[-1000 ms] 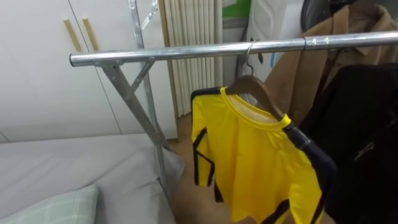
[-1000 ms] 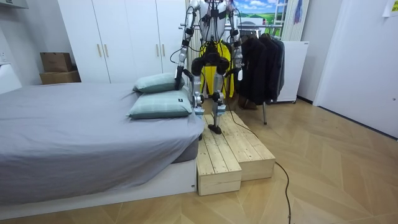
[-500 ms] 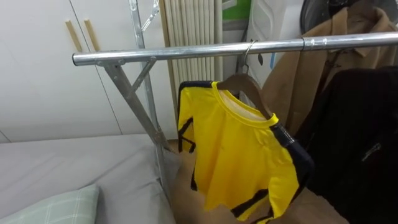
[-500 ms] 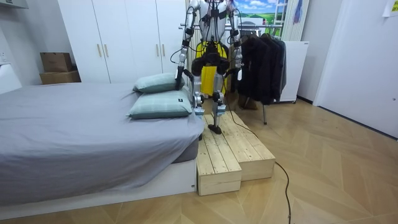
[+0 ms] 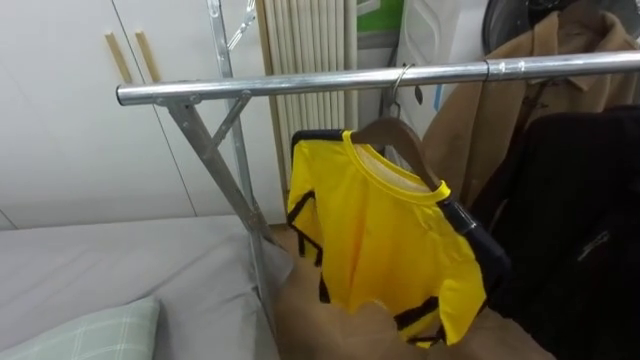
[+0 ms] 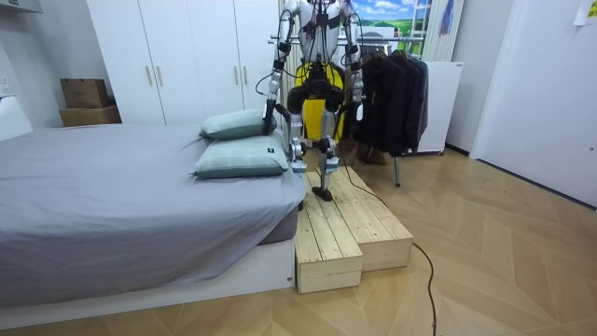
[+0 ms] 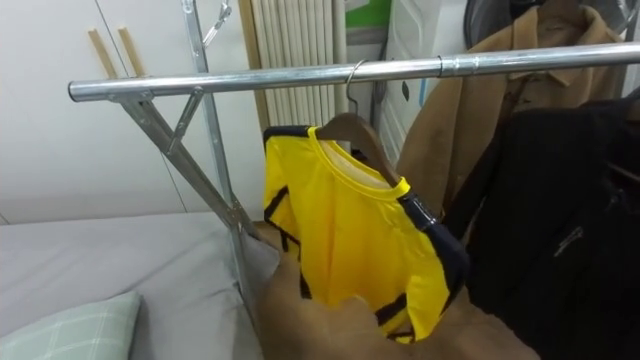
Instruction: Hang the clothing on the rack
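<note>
One yellow shirt (image 5: 385,240) with black trim on wooden hanger (image 5: 402,138), hook over metal rail (image 5: 300,85) of clothes rack. Shirt hangs skewed, turned partly sideways. Tan coat (image 5: 500,95) behind rail and black garment (image 5: 580,220) on same rail to robot's right, black one just beside shirt. Bed (image 5: 120,260) and pale checked pillow (image 5: 90,335) at lower left. Room view: robot upright on wooden platform (image 6: 354,224) beside bed, facing rack, arms down. Left hand (image 6: 270,114) and right hand (image 6: 357,110) low at sides; wide or closed, cannot tell.
</note>
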